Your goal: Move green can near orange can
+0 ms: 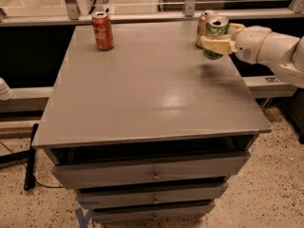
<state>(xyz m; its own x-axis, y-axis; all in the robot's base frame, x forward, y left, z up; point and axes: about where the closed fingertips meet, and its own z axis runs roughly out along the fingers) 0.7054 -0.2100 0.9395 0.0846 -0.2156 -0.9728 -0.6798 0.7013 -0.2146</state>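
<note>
jaws: clamped around the middle of the green can [217, 27]; gripper [213, 42] at upper right of frame.
green can: upright, held off the tabletop [152, 94], just beside the orange can [204, 23].
orange can: lower part hidden; we can't tell if they touch.
arm [270, 46]: cut off at right edge.
red can [102, 31]: upper left, well apart.
drawers [152, 172]: shut, contents unseen.

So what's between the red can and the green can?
The orange can and bare grey tabletop, as the camera view shows. The gripper holds the green can at the far right, beside the orange can.
</note>
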